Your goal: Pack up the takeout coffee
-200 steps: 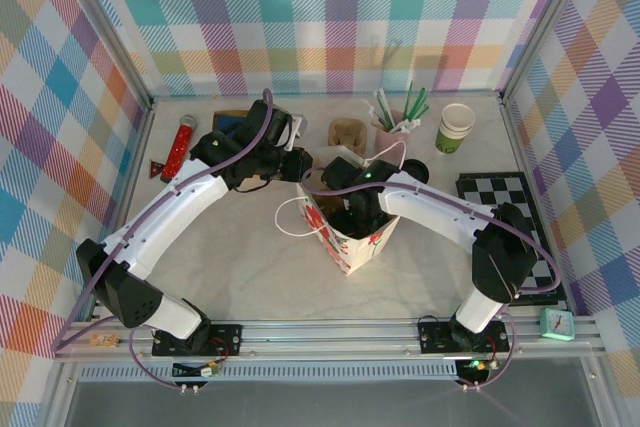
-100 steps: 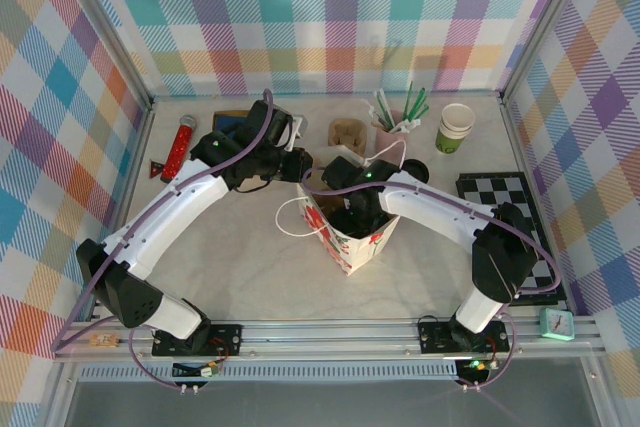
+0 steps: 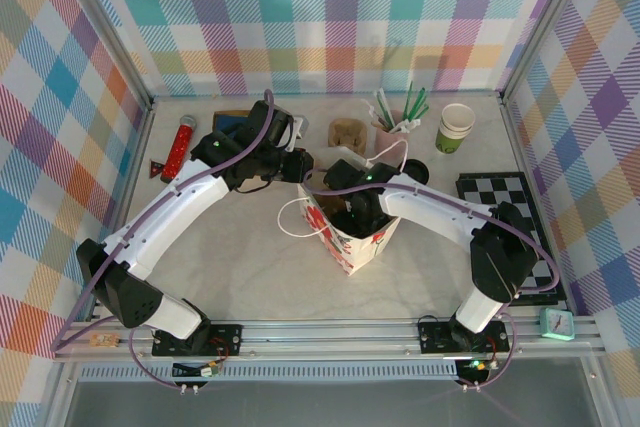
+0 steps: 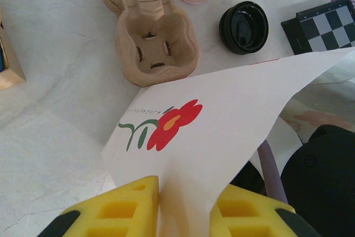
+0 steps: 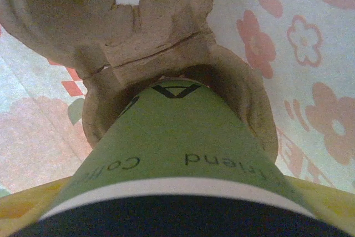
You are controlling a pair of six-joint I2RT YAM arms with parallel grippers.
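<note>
Plaid walls all round and a pale worktop, with the flowery paper bag standing roughly mid-worktop, well off every edge. The left gripper pinches the bag's top edge, and the right gripper is down inside, clamped on the takeout coffee, whose base sits in a well of the pulp carrier in the bag. Looks mostly done: what's left is letting go and backing out.

The takeout coffee reads partly "Co…" and "…riend".

Pastel plaid walls, pale marbled tabletop
</note>
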